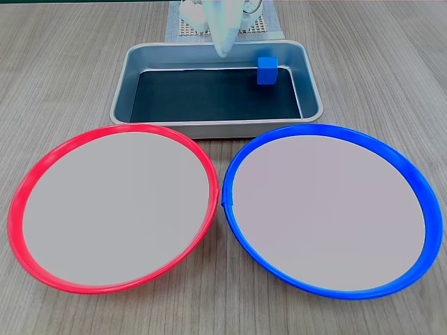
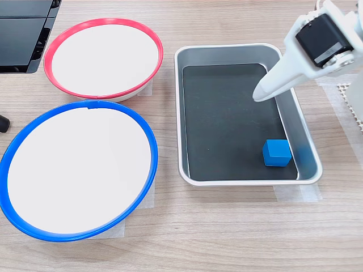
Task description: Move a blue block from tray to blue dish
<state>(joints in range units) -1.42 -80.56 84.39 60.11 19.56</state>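
The blue block rests on the dark bottom of the tray, in the far right corner in the first exterior view and the near right corner in the second exterior view. My white gripper hangs over the tray, apart from the block and holding nothing. Its fingers are pressed together into one tapered point. The blue dish lies beside the tray with nothing in it.
A red-rimmed dish of the same size sits next to the blue one and holds nothing. A white mesh mat lies under the arm's base. Dark equipment stands at the second exterior view's top left.
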